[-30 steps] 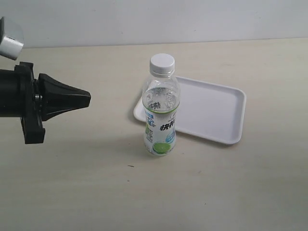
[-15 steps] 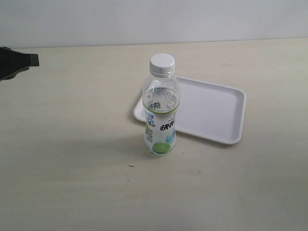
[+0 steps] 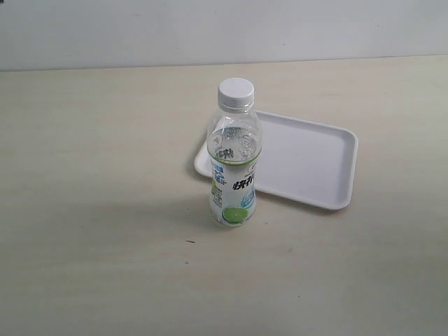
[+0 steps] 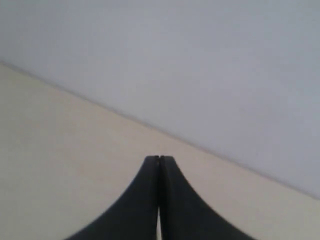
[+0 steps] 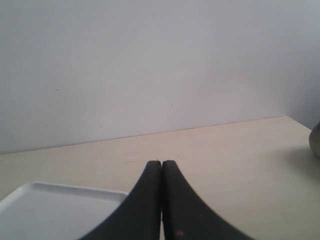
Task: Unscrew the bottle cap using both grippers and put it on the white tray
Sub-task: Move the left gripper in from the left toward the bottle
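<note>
The clear bottle [image 3: 234,168] stands upright on the table in the exterior view, its white ribbed cap [image 3: 235,93] on its neck. Behind and to its right lies the white tray [image 3: 315,157], with nothing on it. Neither gripper shows in the exterior view. In the left wrist view my left gripper [image 4: 159,159] is shut, fingertips pressed together over bare table, with no bottle in sight. In the right wrist view my right gripper [image 5: 161,163] is also shut on nothing, with a corner of the white tray [image 5: 45,200] beside it.
The pale wooden table [image 3: 105,210] meets a plain light wall [image 3: 210,28] at the back. A dark rounded object [image 5: 315,142] sits at the edge of the right wrist view.
My left arm, which reached in from the left a second ago, has pulled back out of the exterior view. Bottle and tray have not moved.
</note>
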